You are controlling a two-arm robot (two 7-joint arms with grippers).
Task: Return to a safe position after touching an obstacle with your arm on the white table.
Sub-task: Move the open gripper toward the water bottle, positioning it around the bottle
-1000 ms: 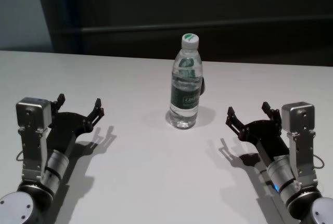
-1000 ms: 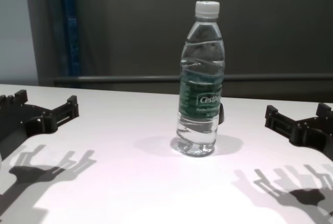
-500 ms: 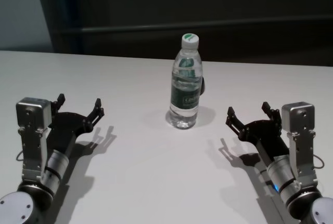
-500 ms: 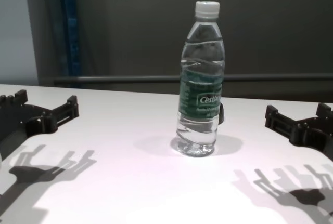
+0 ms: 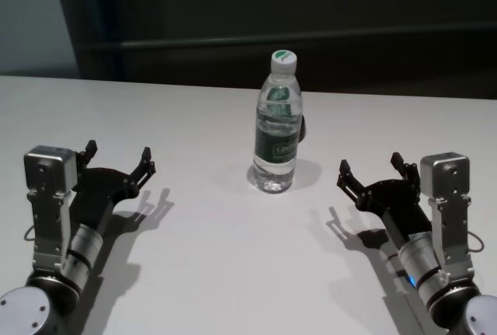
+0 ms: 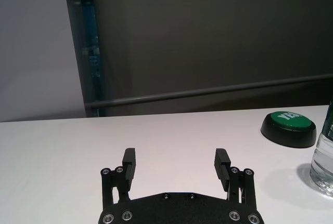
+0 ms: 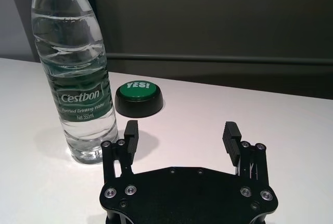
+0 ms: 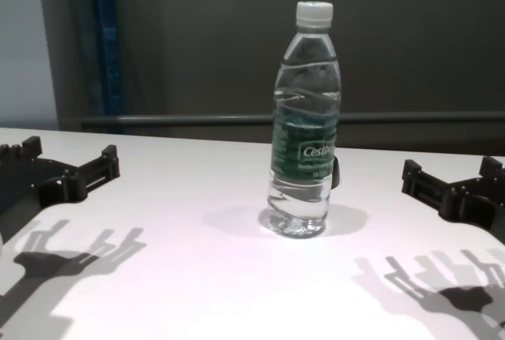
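We see the clear plastic water bottle (image 5: 276,129) upright on the white tabletop (image 5: 217,257), between our left gripper (image 5: 119,159) and right gripper (image 5: 371,166), both spread apart, holding nothing.

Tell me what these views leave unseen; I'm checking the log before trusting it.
- Button: head and chest views, mostly hidden behind the bottle.
- Bottle cap: right wrist view, cut off by the edge.
- Bottle: left wrist view, only a sliver at the edge.
- Left gripper and right gripper: chest view, arms cut off by the frame sides.
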